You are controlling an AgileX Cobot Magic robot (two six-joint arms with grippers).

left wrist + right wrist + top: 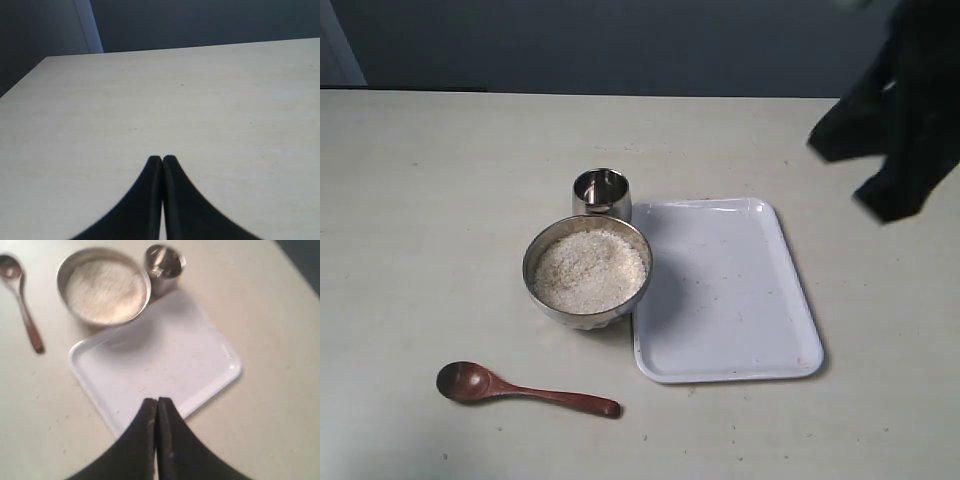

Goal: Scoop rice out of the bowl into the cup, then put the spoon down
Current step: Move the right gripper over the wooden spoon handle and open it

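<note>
The steel bowl (587,271) (104,286) stands mid-table, filled with white rice (589,270) (106,289). Touching its far rim is the small steel cup (601,192) (164,267). The dark wooden spoon (525,389) (21,298) lies flat on the table in front of the bowl, apart from it. My right gripper (157,401) (890,130) is shut and empty, hovering high above the right side, far from the spoon. My left gripper (162,159) is shut and empty over bare table; the exterior view does not show it.
A white rectangular tray (725,290) (160,365) lies just right of the bowl, with nothing on it but a few specks. The pale table (420,200) (175,100) ends at a dark back wall.
</note>
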